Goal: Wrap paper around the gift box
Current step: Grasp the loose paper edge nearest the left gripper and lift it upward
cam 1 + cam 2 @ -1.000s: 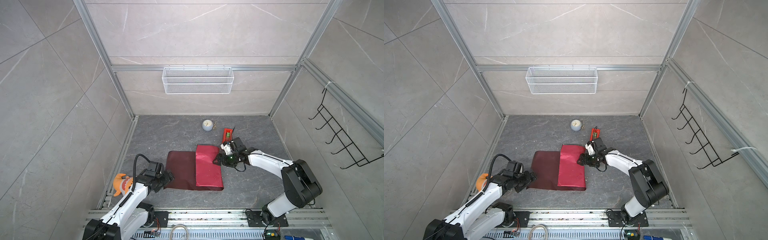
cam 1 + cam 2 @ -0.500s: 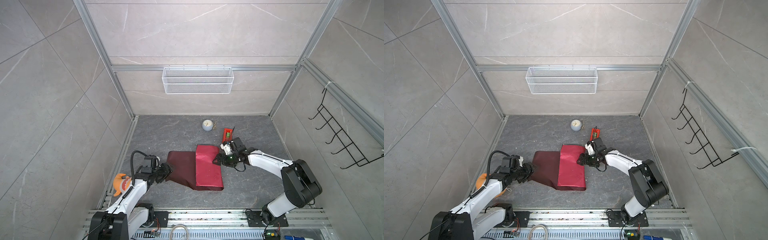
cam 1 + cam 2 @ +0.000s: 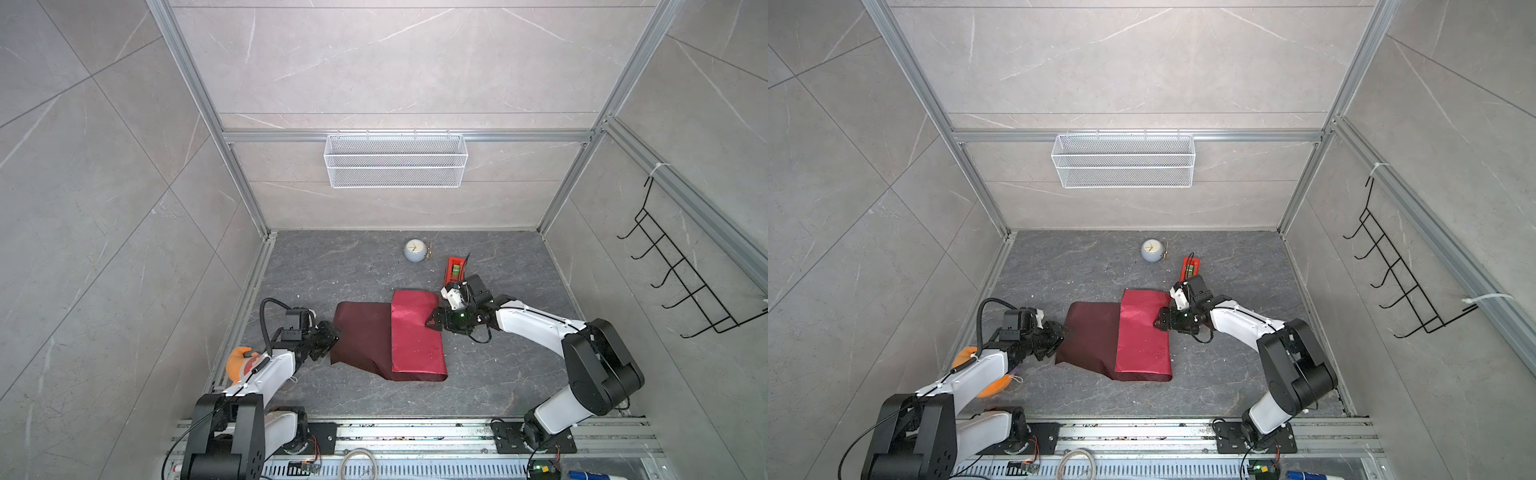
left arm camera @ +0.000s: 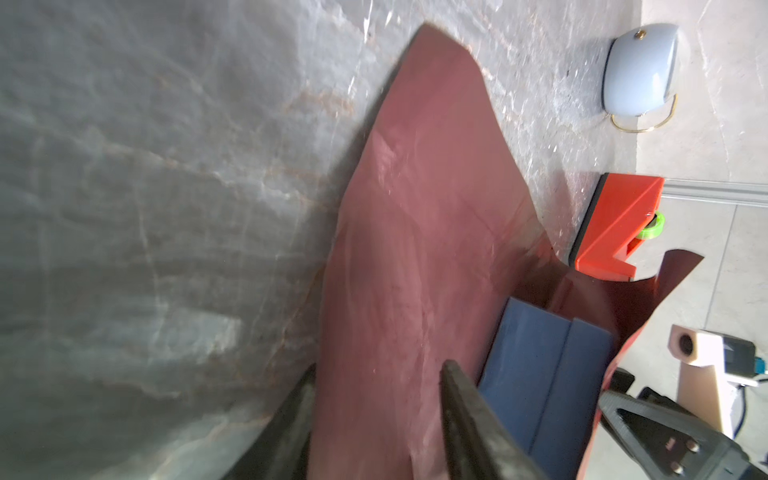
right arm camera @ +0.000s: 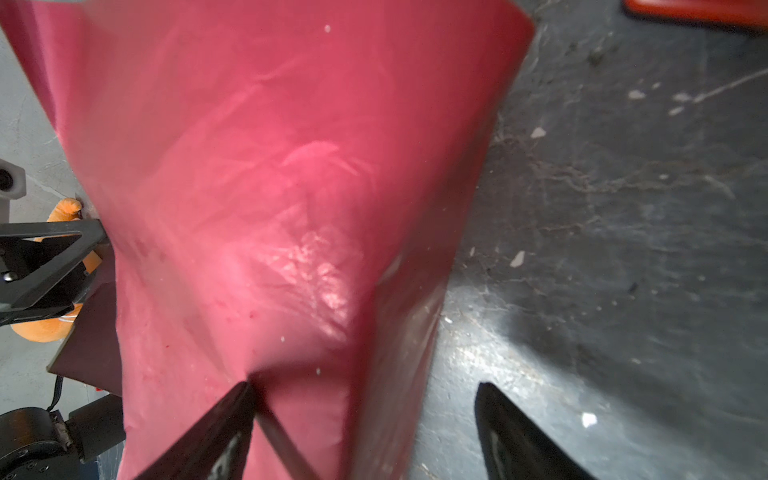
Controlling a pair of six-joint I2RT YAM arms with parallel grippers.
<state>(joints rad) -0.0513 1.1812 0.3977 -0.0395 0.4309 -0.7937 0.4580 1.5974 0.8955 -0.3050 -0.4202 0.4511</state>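
Note:
The paper [image 3: 361, 336] lies mid-floor, its dark maroon side up on the left. Its shiny red part [image 3: 415, 332] is folded over the gift box, which is hidden in both top views. In the left wrist view the navy gift box [image 4: 540, 365] shows under the raised fold. My left gripper [image 3: 332, 334] [image 4: 379, 365] is at the maroon sheet's left edge, half open and closing, with the paper between its fingers. My right gripper [image 3: 432, 322] [image 5: 365, 384] is open; one finger presses on the red fold at the box's right edge, and the other hangs over the floor.
A red tape dispenser [image 3: 455, 268] with a green roll stands just behind the right gripper, and a small round clock [image 3: 414, 250] stands farther back. An orange plush toy [image 3: 239, 363] lies by the left arm. A wire basket [image 3: 395, 160] hangs on the back wall and a hook rack [image 3: 681, 282] on the right wall.
My left gripper has moved farther back along the paper's left edge and its jaws have narrowed. The maroon sheet's near left corner has shifted and lifted a little. The right arm has not moved.

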